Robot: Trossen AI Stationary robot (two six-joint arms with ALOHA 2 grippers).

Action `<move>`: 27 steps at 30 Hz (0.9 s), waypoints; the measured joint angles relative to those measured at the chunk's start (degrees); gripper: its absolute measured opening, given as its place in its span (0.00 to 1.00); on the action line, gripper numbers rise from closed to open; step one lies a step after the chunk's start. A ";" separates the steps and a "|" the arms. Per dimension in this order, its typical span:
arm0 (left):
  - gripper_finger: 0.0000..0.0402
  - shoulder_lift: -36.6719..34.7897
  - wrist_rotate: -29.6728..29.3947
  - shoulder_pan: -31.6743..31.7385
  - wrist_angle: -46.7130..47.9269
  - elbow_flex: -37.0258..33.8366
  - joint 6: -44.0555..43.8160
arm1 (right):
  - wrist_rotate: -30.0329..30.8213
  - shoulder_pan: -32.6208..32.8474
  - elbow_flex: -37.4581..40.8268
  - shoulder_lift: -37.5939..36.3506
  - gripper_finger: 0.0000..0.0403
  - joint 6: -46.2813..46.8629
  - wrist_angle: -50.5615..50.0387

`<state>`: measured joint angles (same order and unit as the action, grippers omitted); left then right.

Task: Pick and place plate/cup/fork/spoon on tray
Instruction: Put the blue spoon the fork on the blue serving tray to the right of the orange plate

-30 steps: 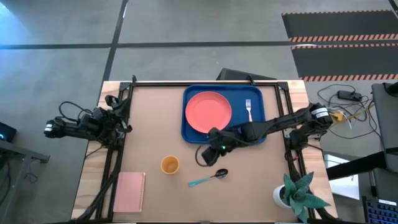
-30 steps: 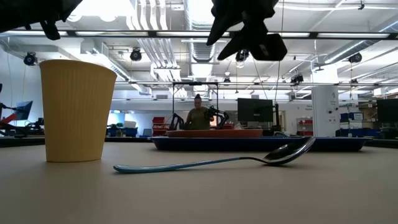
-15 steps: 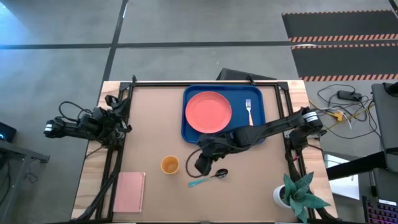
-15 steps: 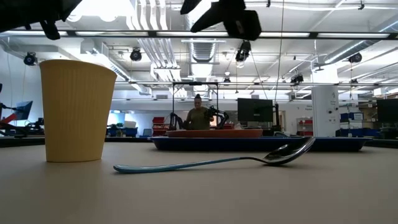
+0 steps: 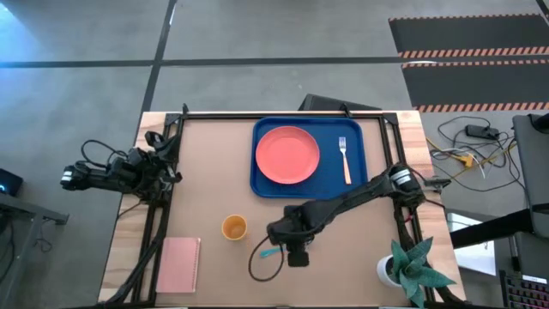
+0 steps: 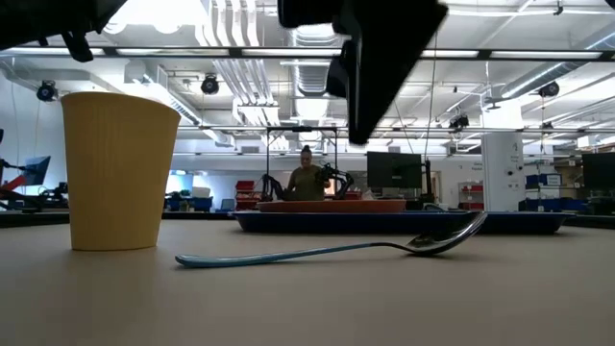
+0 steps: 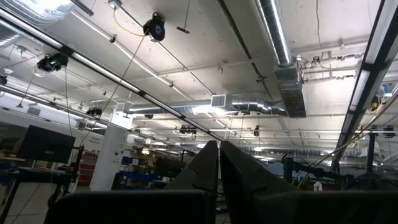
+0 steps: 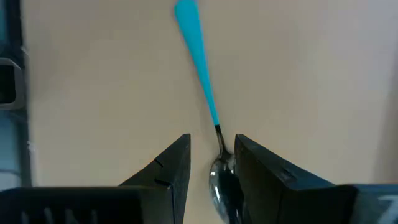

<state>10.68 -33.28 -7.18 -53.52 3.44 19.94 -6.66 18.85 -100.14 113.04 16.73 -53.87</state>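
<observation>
One spoon [image 8: 205,99] lies flat, bowl below the right claw [image 8: 212,163]'s parted fingers, handle pointing away.

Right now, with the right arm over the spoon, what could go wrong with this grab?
1. The right pincer hovers above the spoon near the bowl, with an open but narrow gap; the thin, flat spoon may slip or pivot.
2. The long blue handle sticks out unsupported, so it could swing and droop on lifting.
3. The cup stands nearby; a swinging handle might knock it.

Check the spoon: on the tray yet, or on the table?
On the table. The spoon lies flat below the right claw's open fingers, outside the tray.
</observation>
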 joint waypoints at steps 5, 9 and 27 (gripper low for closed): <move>0.00 0.04 0.00 0.00 0.00 0.00 0.02 | -0.85 0.06 0.00 2.68 0.28 -2.16 0.32; 0.00 0.02 0.00 -0.02 0.00 -0.04 0.00 | -0.84 0.00 0.00 4.41 0.28 -3.27 0.62; 0.00 0.00 0.00 -0.01 0.01 -0.04 0.00 | 0.82 -0.13 0.02 8.06 0.28 -4.72 3.24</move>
<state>10.68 -33.28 -7.19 -53.51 3.40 19.94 -5.84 18.72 -100.12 121.10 12.02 -50.63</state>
